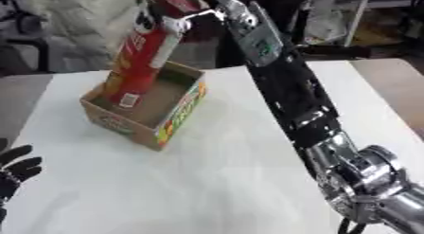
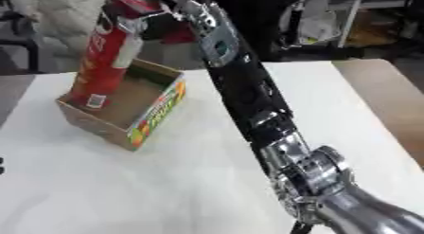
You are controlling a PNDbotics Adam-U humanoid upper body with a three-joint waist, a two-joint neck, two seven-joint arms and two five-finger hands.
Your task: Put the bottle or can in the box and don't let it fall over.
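A tall red can [image 1: 139, 62] with a yellow band and a white label leans in the open cardboard box [image 1: 178, 112], its base down at the box's left inside corner and its top tilted to the right. My right hand [image 1: 178, 10] is shut on the can's upper end near the top of the view, the arm reaching in from the lower right. My left hand [image 1: 15, 174] rests open at the left edge, fingers pointing right, away from the box.
The box sits on a white table [image 1: 224, 181] toward its far left. Bare wooden surface [image 1: 393, 81] shows at the right. Dark furniture and cluttered shelves [image 1: 331, 20] lie beyond the far edge.
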